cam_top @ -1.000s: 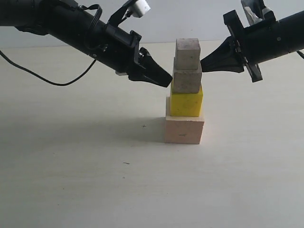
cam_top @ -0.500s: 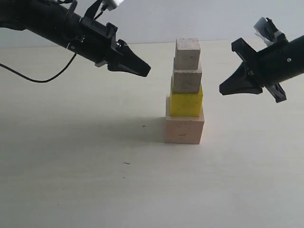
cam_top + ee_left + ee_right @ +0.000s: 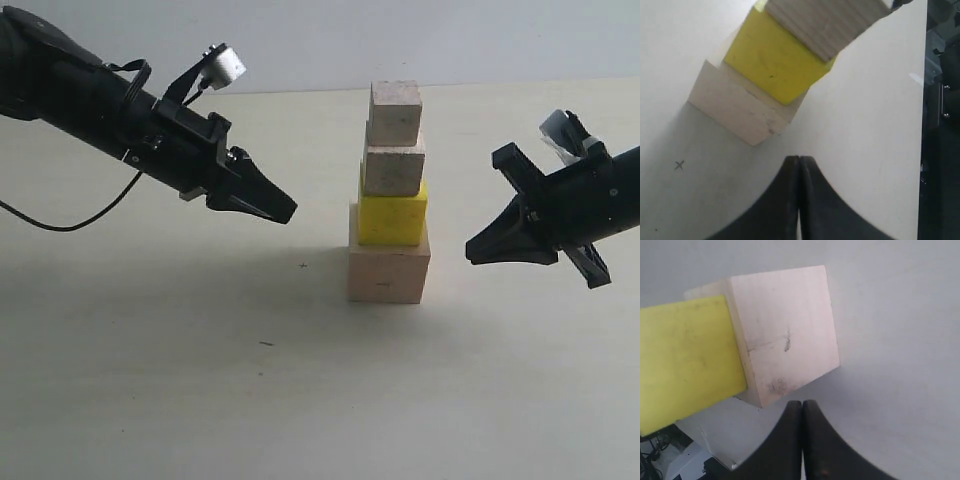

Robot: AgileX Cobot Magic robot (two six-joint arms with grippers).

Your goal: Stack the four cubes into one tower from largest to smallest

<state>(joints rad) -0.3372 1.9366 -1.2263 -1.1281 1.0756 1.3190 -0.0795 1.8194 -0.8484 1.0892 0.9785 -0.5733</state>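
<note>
The tower stands mid-table: large pale pinkish cube (image 3: 388,276) at the bottom, yellow cube (image 3: 392,217) on it, a tan cube (image 3: 393,169) above, and the smallest tan cube (image 3: 395,111) on top. My left gripper (image 3: 288,212) hangs shut and empty to the tower's left, apart from it. My right gripper (image 3: 472,254) hangs shut and empty to the tower's right. The left wrist view shows the shut gripper (image 3: 799,159) below the pale cube (image 3: 735,106) and yellow cube (image 3: 774,58). The right wrist view shows its shut gripper (image 3: 802,403) near the pale cube (image 3: 785,330) and yellow cube (image 3: 685,357).
The pale tabletop (image 3: 200,380) spreads all around the tower. A black cable (image 3: 70,218) trails from the left arm over the table's left side. A small cross mark (image 3: 303,265) sits on the table left of the tower.
Both grippers have drawn back from the tower and lowered: the left moved away leftward, the right moved away rightward and down. The tower has not moved.
</note>
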